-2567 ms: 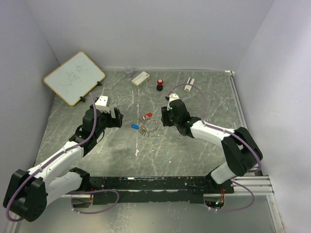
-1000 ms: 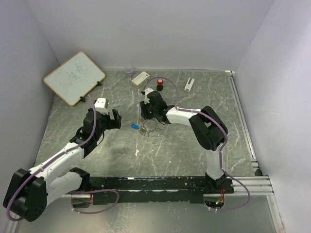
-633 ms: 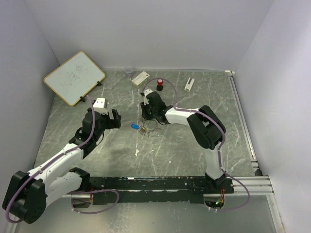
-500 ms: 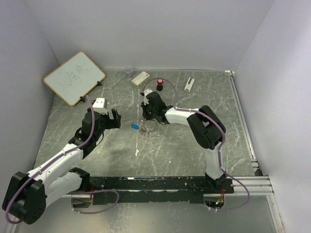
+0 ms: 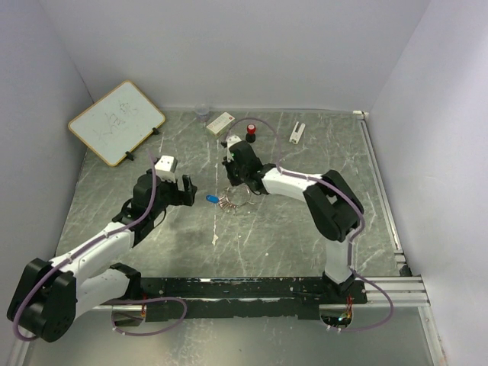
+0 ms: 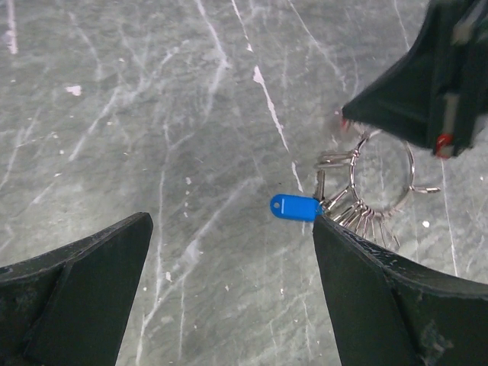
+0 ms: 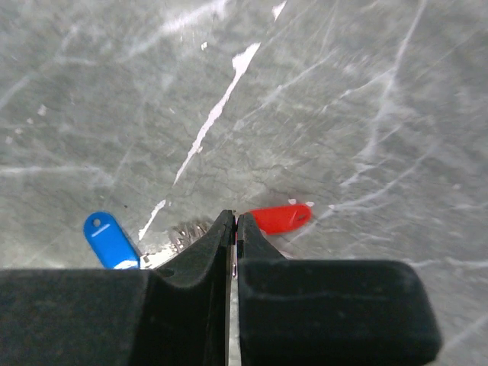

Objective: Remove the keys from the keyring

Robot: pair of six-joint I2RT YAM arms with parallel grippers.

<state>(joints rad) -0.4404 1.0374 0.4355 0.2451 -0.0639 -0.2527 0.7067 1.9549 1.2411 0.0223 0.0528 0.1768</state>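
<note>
One shift since half a second ago: my left pincer, jaws wide, has slid right toward the blue-headed key. My right pincer, closed, rests at the keyring, centre of overhead view; whether the wire is pinched, cannot tell. Keys all threaded; pulling looks next.

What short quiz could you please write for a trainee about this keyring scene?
1. True or false: the left gripper has its fingers spread wide apart.
2. Which key head lies closest to those fingers? A red, B blue, C green.
3. Fill in: in the right wrist view, the key head just right of the right gripper is ___.
Key: 1 true. 2 B, the blue key head. 3 red, the red key head.
</note>
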